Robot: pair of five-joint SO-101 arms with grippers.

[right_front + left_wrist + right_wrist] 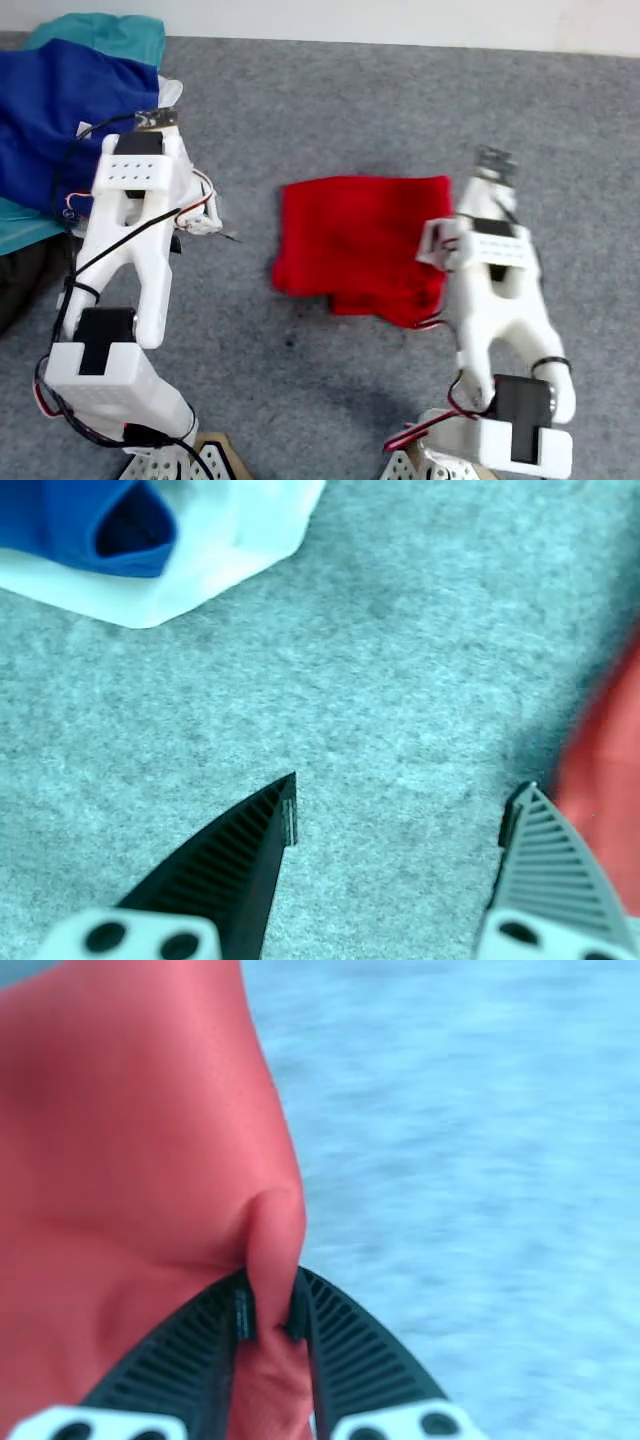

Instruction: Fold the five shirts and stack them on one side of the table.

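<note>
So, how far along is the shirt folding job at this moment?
Done: the red shirt looks mostly folded, mid-way across the table. In hand: the right gripper is shut on its edge; the left gripper hangs open over bare surface. Left: the blue shirt, teal shirt, white shirt and a dark garment lie heaped at one corner, apparently unfolded, so four folds and the stacking remain.
</note>
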